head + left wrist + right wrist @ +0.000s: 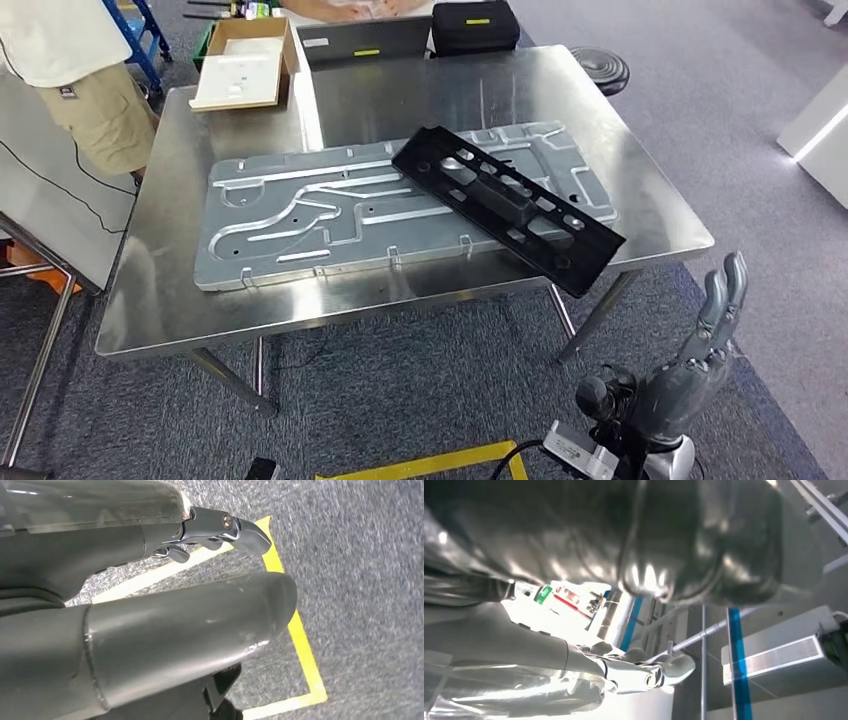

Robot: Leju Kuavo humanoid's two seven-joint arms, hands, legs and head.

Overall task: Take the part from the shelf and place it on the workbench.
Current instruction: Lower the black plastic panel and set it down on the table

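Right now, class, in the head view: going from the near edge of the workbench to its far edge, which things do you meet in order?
Black part lying across the grey metal plate → open cardboard box → black case at the far edge of the workbench.

Part (510, 205) lies diagonally across plate's (300, 215) right end on workbench (160, 290); box (245, 65) behind-left

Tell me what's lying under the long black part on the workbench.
The black part lies slanted across the grey metal plate, its near end past the plate, over the workbench edge. The plate's surface beneath it is hidden.
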